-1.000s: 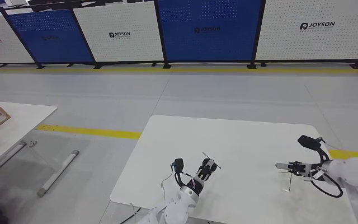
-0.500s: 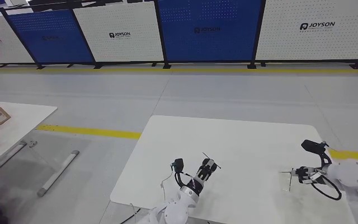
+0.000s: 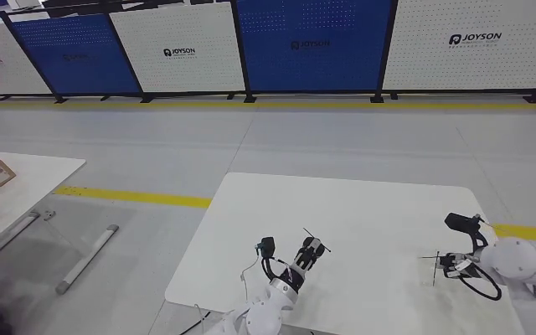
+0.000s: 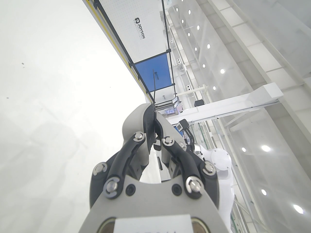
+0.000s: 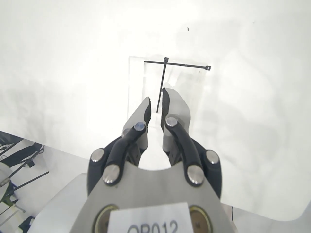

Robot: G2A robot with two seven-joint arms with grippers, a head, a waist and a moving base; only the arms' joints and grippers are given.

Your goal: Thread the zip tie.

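Note:
My left gripper (image 4: 153, 113) is shut on a thin black zip tie (image 4: 153, 83) whose tail sticks out past the fingertips; from above this gripper (image 3: 311, 249) sits near the table's front edge with the tie (image 3: 317, 240) pointing away. At the right side, my right gripper (image 5: 157, 95) is open, just behind two black zip ties crossed in a T. The upright tie (image 5: 163, 78) has its tail between the fingers, and its head meets the crosswise tie (image 5: 184, 65). Both rest on a clear block (image 5: 136, 86). In the top view the crossed ties (image 3: 435, 265) lie just left of that gripper (image 3: 449, 265).
The white table (image 3: 352, 209) is bare between the two arms. Its right edge runs close behind the right arm (image 3: 507, 260). A second white table (image 3: 33, 176) stands far left across the floor, and blue and white panels (image 3: 310, 42) line the back.
The right arm has moved down, bringing its gripper to the crossed ties. The left arm and its tie have stayed still.

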